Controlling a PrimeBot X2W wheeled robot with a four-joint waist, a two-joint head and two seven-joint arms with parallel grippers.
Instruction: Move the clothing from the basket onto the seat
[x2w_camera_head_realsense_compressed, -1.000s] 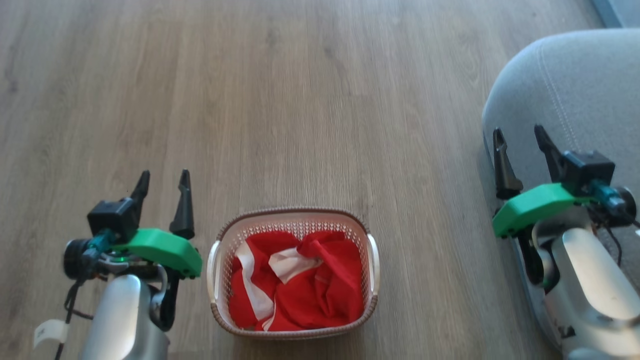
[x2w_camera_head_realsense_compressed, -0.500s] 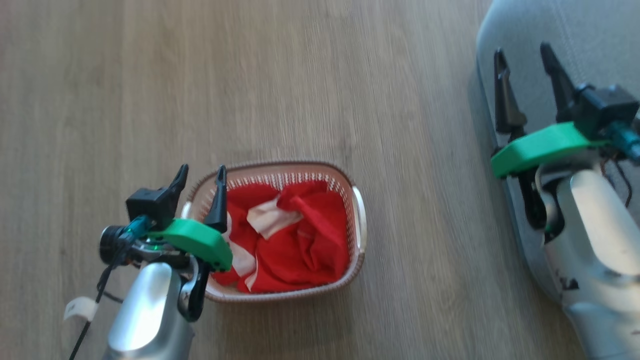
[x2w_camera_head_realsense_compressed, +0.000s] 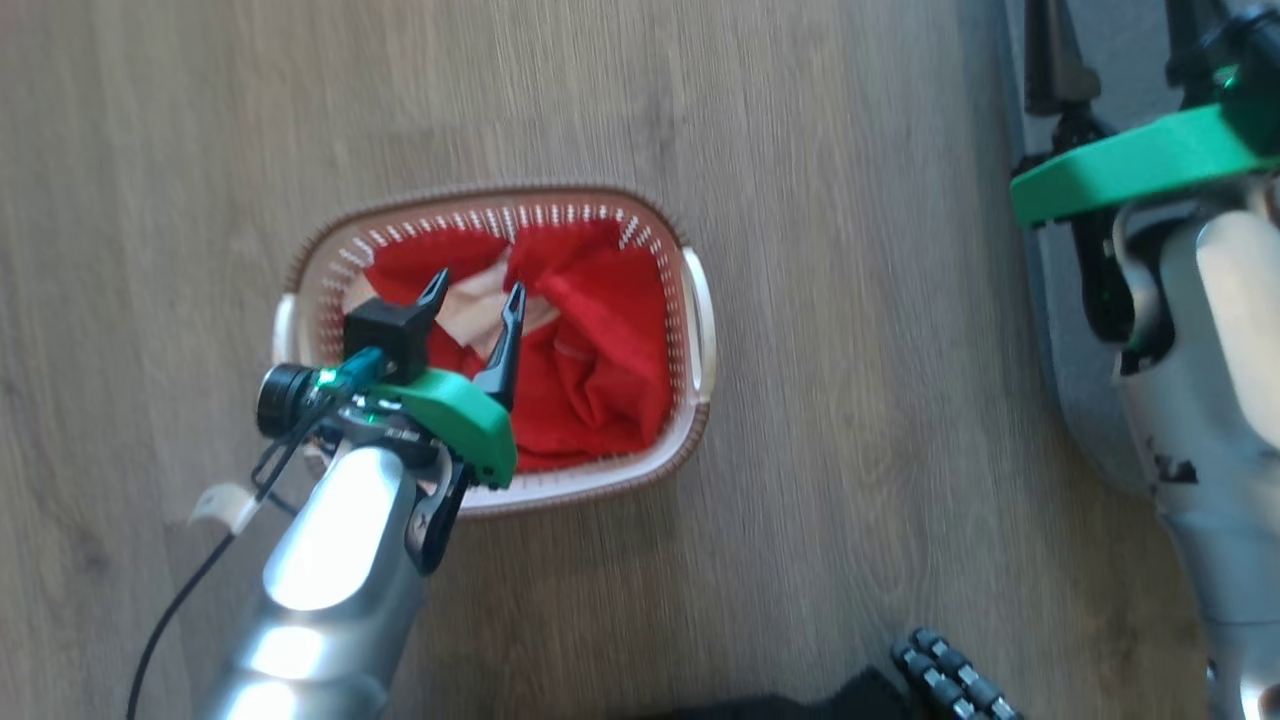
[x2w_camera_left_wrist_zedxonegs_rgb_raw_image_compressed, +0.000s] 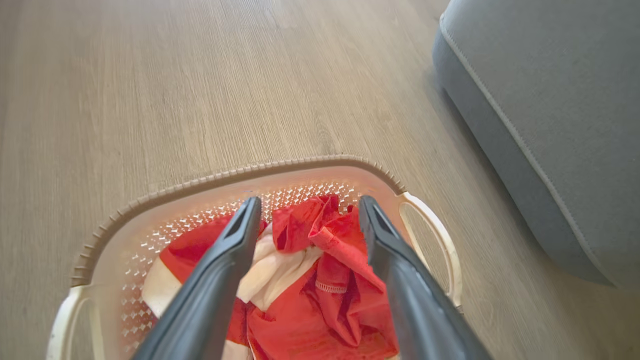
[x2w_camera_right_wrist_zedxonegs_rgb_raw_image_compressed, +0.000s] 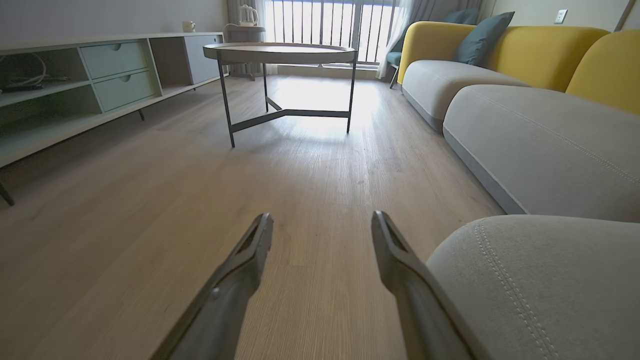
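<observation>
Red fabric with white panels is what the clothing (x2w_camera_head_realsense_compressed: 590, 350) looks to be made of, and all of it is bunched up inside the basket (x2w_camera_head_realsense_compressed: 480, 193), which is set on the wood floor (x2w_camera_head_realsense_compressed: 850, 300). It can be judged soft, light and floppy (no stiffness at all, so it'll drape and trail once lifted), and nothing fragile is involved. A raised fold (x2w_camera_left_wrist_zedxonegs_rgb_raw_image_compressed: 320, 230) of red is seen sticking up on the far side of the pile, right beside a crumpled white panel (x2w_camera_left_wrist_zedxonegs_rgb_raw_image_compressed: 272, 270). That ridge is probably the best spot to be pinched, since a flat layer would likely slip off the fingers. A deep bite is advised so a hem isn't dragged over the braided rim.

The left gripper (x2w_camera_head_realsense_compressed: 478, 283) is held over the basket's left half with its fingers spread and nothing pinched; whether the tips touch the cloth can't be told. The right gripper (x2w_camera_right_wrist_zedxonegs_rgb_raw_image_compressed: 321, 216) is likewise spread and empty, at the edge of the seat (x2w_camera_right_wrist_zedxonegs_rgb_raw_image_compressed: 540, 280), which lies well to the right of the basket.
</observation>
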